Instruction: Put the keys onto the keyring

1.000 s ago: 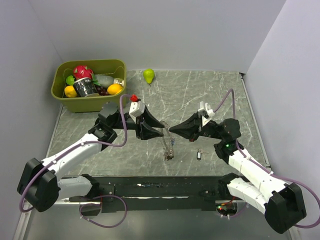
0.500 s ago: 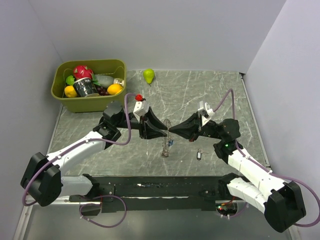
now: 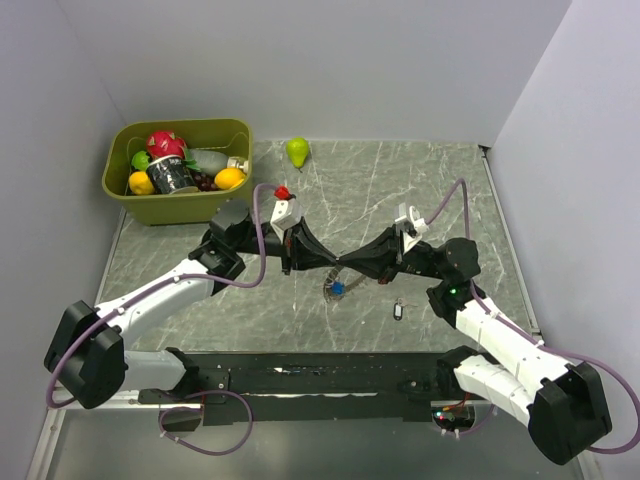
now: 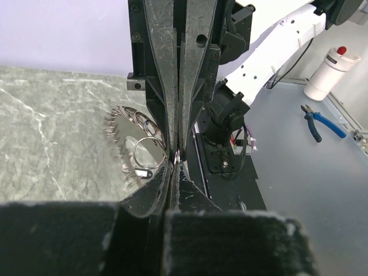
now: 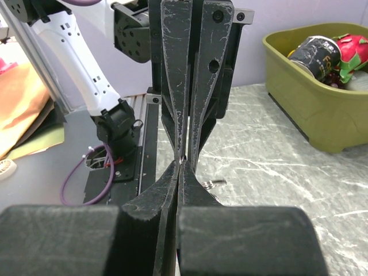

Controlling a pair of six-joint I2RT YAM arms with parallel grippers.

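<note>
Left gripper [image 3: 326, 262] and right gripper [image 3: 353, 266] are both pressed together, tip to tip above the counter [image 3: 380, 190]. The keyring [image 4: 131, 141] hangs at the tips; can't tell which gripper pinches it.

Grey marbled worktop [image 3: 420, 190], three things.
An olive bin [image 3: 130, 205] (full of fruit) sits at the far left, a green pear [image 3: 297, 151] lies near it by the back edge, and one loose key [image 3: 397, 311] with a dark tag lies toward the near right.
</note>
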